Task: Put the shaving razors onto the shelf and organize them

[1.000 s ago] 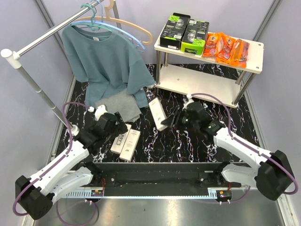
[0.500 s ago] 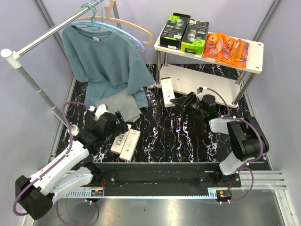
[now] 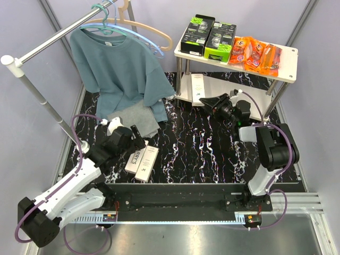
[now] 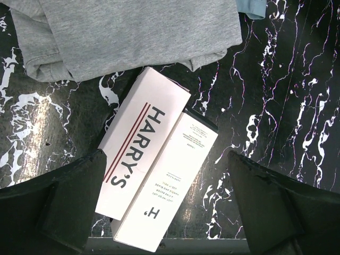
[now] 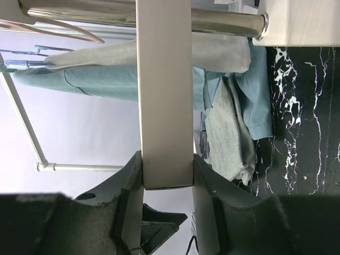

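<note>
As the overhead camera shows, the right pincer (image 3: 206,100) grips a slim white cardboard box (image 3: 198,86) by its near end, holding it over the left part of the lower board of the two-tier cream-white shelf on round silver legs (image 3: 219,82). Whether the box touches the board cannot be told. On the top board sit two black-and-lime-green razor boxes (image 3: 208,36), with flat orange blister packs (image 3: 256,54) just to their right. The left pincer (image 3: 139,139), spread wide and holding nothing, hovers over the black white-veined marble table (image 3: 202,154) above two more slim white razor boxes (image 3: 142,160), near a folded grey cloth (image 3: 136,118).

From the left wrist, the wide left pincer (image 4: 170,204) frames the two boxes (image 4: 159,175), which lie touching along their long sides; one reads "HARRY'S". The grey cloth (image 4: 133,32) lies just beyond them.

From the right wrist, both fingers (image 5: 130,183) press the held box's (image 5: 164,95) sides, and a silver shelf leg (image 5: 223,21) crosses behind it.
</note>
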